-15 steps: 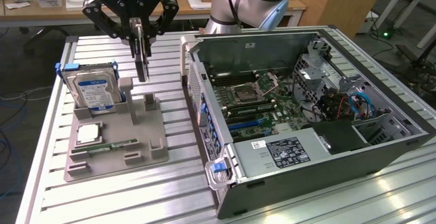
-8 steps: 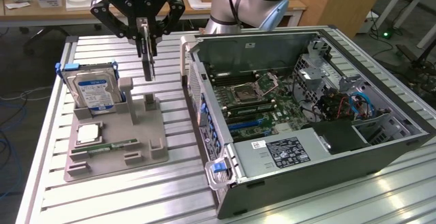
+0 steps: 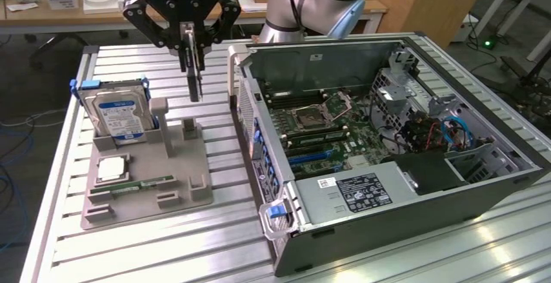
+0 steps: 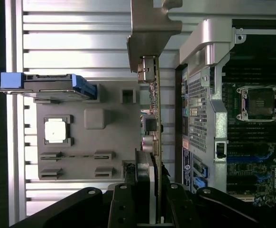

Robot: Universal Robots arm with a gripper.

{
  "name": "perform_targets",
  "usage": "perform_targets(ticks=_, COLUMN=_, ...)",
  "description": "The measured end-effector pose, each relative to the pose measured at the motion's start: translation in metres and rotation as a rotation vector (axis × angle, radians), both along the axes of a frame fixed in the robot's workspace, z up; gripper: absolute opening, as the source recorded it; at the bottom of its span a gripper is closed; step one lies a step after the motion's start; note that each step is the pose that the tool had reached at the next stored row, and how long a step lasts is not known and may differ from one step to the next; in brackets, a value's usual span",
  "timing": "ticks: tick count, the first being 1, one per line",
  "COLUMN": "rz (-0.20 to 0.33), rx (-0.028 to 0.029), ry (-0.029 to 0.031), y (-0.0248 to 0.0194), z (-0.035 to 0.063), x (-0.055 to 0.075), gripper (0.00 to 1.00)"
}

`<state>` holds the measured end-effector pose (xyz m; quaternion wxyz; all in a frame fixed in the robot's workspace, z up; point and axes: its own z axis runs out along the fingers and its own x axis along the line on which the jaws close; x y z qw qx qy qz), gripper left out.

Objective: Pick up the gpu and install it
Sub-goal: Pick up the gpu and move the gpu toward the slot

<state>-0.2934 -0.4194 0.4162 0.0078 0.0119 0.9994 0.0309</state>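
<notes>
Ribbed aluminium table [image 3: 172, 251] carries a grey tray [image 3: 164, 167] on the exterior view's left and an open computer case [image 3: 413, 212] on its right, with office desks behind.

The gripper [image 3: 193, 54] hangs over the tray and its fingers [image 4: 128, 190] are pressed on the two faces of the gpu [image 3: 195, 86], pinching it at one end. The card is in the air, between the upright hard drive [image 3: 119, 118] and the wall of the case, apart from both and from the tray under it. Its long axis lies level. The silver-grey bracket [image 4: 150, 33] is at the end far from the fingers, so it points away from the exterior camera.

Both cameras meet the card by its thin edge, so its dark face is hard to make out. The held end is hidden between the fingers. In the exterior view the arm is cut off by the picture's upper border.
</notes>
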Motion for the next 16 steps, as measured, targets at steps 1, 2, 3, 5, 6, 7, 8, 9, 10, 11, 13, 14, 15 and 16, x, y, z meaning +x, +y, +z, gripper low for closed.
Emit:
perform_targets(ticks=1, rz=0.000, rx=0.0000, ry=0.0000, y=0.0000, z=0.0000, x=0.001, gripper=0.28)
perform_targets(ticks=2, rz=0.000, rx=0.0000, ry=0.0000, y=0.0000, z=0.0000, x=0.002, gripper=0.28)
perform_targets(ticks=3, rz=0.000, rx=0.0000, ry=0.0000, y=0.0000, z=0.0000, x=0.003, gripper=0.28)
perform_targets(ticks=5, rz=0.000, rx=0.0001, ry=0.0000, y=0.0000, z=0.0000, x=0.005, gripper=0.28)
perform_targets(ticks=6, rz=0.000, rx=0.0000, ry=0.0000, y=0.0000, z=0.0000, x=0.005, gripper=0.28)
perform_targets(ticks=7, rz=0.000, rx=0.0000, ry=0.0000, y=0.0000, z=0.0000, x=0.006, gripper=0.28)
perform_targets(ticks=8, rz=0.000, rx=-0.0001, ry=0.0000, y=0.0000, z=0.0000, x=0.007, gripper=0.28)
perform_targets(ticks=9, rz=0.000, rx=0.0000, ry=0.0000, y=0.0000, z=0.0000, x=0.008, gripper=0.28)
perform_targets(ticks=10, rz=0.000, rx=0.0000, ry=-0.0001, y=0.0000, z=0.0000, x=0.009, gripper=0.28)
perform_targets(ticks=11, rz=0.000, rx=0.0000, ry=0.0000, y=0.0000, z=0.0000, x=0.010, gripper=0.28)
perform_targets(ticks=13, rz=0.000, rx=0.0000, ry=0.0001, y=0.0000, z=0.0000, x=0.012, gripper=0.28)
perform_targets(ticks=14, rz=0.000, rx=0.0000, ry=0.0000, y=0.0000, z=0.0000, x=0.012, gripper=0.28)
perform_targets(ticks=15, rz=0.000, rx=0.0000, ry=0.0000, y=0.0000, z=0.0000, x=0.013, gripper=0.28)
perform_targets(ticks=16, rz=0.000, rx=0.0000, ry=0.0000, y=0.0000, z=-0.0001, x=0.014, gripper=0.28)
